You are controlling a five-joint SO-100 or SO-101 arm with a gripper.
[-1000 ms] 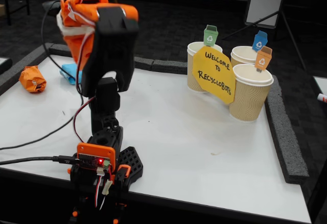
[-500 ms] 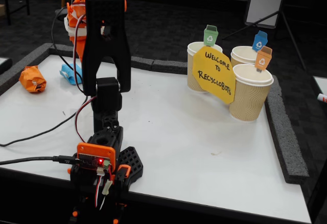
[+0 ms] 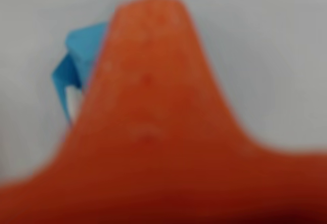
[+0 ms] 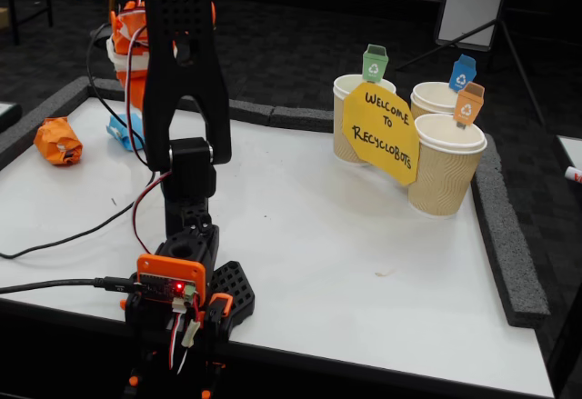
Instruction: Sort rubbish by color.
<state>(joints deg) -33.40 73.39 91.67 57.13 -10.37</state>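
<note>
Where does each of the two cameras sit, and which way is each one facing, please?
Wrist view: rides on the gripper, looking down at the white table; a blurred orange finger fills the frame, with the light blue paper wad beside it.
Fixed view: in front of the table, behind the arm's base, facing across it to the paper cups and orange paper wad.
Shared: the light blue paper wad.

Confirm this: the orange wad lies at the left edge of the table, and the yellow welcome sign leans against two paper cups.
Not quite. The fixed view shows three paper cups behind the yellow welcome sign, not two. The orange wad does lie at the table's left edge.
</note>
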